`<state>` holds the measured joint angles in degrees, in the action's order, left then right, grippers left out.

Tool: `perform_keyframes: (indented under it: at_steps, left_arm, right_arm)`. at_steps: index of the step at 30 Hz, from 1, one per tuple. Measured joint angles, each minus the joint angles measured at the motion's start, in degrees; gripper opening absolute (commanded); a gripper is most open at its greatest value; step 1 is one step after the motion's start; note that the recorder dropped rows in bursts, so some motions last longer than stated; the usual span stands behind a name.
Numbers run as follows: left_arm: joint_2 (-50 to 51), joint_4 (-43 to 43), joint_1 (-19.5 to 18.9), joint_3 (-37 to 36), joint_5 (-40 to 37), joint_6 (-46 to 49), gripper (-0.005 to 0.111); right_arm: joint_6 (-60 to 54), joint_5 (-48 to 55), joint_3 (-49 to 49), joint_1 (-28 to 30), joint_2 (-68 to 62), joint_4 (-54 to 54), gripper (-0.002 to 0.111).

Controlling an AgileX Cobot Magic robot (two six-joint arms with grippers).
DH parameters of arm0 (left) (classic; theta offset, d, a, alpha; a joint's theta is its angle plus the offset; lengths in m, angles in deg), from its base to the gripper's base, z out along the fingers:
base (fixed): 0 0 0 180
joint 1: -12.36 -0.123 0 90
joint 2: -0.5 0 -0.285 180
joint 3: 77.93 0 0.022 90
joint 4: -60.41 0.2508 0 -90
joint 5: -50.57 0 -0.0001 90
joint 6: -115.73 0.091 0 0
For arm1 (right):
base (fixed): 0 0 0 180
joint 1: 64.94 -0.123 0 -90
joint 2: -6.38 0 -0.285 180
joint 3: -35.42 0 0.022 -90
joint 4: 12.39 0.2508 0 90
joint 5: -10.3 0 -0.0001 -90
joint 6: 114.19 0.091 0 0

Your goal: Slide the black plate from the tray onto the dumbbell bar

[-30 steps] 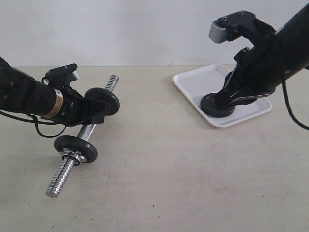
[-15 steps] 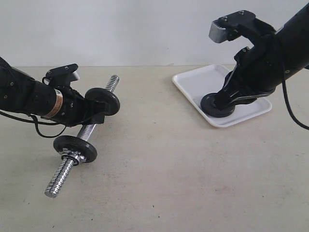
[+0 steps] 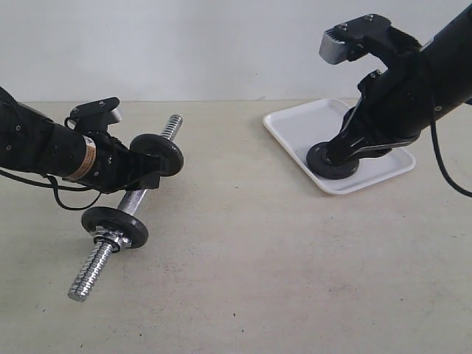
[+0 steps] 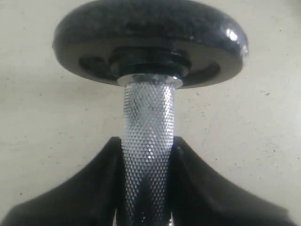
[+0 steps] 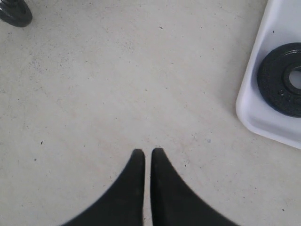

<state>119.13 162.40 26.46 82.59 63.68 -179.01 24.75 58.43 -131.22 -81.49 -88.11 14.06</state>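
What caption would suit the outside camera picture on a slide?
Left gripper holds the dumbbell bar carrying two discs; shut right gripper is near the black plate on the tray.

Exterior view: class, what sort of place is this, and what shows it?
Probably a robotics test bench: a left arm and right arm over a plain beige tabletop, a bare white wall, plus a dumbbell bar and tray with a black plate.
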Motion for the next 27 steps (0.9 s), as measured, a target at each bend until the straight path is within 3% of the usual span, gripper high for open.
perform_keyframes:
  at_steps: [20, 27]
  left_arm:
    - [0.0, 0.0, 0.0, 0.0, 0.2, 1.8, 0.005]
    - [0.0, 0.0, 0.0, 0.0, 0.3, 2.0, 0.038]
  right_arm:
    - [0.5, 0.2, 0.0, 0.0, 0.0, 0.0, 0.000]
    - [0.7, 0.2, 0.0, 0.0, 0.0, 0.0, 0.000]
